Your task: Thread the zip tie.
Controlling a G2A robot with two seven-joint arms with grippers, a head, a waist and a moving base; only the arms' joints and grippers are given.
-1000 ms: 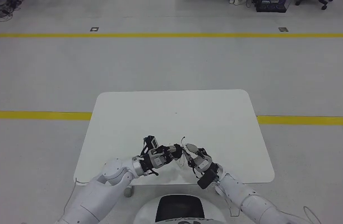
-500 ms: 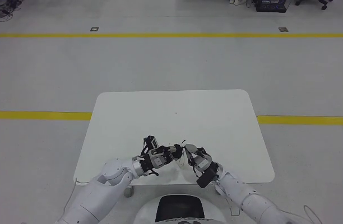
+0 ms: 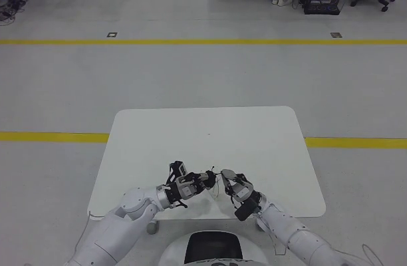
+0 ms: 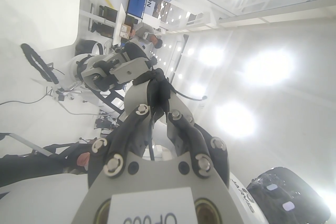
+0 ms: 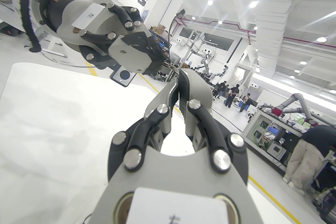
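Over the front middle of the white table [image 3: 257, 139] my two grippers meet tip to tip. The left gripper [image 3: 209, 178] has black-taped fingertips and is shut on the thin black zip tie [image 3: 216, 182]. In the left wrist view that gripper [image 4: 157, 101] pinches the tie, whose free end [image 4: 189, 96] sticks out sideways past the fingers. The right gripper [image 3: 221, 175] is shut on the tie as well; its ribbed fingers [image 5: 178, 80] are pressed together just below the left gripper [image 5: 155, 61]. The tie's head shows at that free end.
The bare tabletop stretches wide behind and to both sides of the grippers. The table's front edge [image 3: 210, 214] lies close beneath the wrists. Yellow floor lines [image 3: 50, 137] run past the table, and people and workbenches stand far off in the room.
The left gripper keeps its hold and both grippers stay tip to tip. The right wrist has shifted very slightly; the right gripper has closed.
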